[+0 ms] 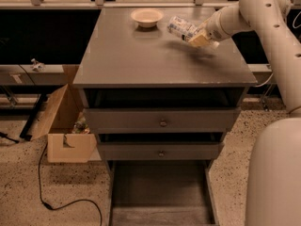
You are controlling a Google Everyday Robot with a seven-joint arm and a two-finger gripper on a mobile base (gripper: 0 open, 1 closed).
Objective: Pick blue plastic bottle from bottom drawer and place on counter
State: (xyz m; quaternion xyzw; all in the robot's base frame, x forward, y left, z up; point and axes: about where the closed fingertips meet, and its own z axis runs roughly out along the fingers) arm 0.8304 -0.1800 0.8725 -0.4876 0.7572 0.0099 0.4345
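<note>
The blue plastic bottle (pixel 180 28), clear with a pale printed label, is tilted at the back right of the counter (pixel 141 55). My gripper (pixel 197 36) is opening at the bottle's right end, reaching in from the right on the white arm. The bottom drawer (pixel 160 192) stands pulled open at the foot of the cabinet, and its grey inside shows nothing in it.
A cream bowl (pixel 146 17) sits at the back middle of the counter, left of the bottle. Two shallower drawers with round knobs (pixel 162 123) are above the open one. An open cardboard box (pixel 66 126) and a black cable (pixel 70 204) lie on the floor at left.
</note>
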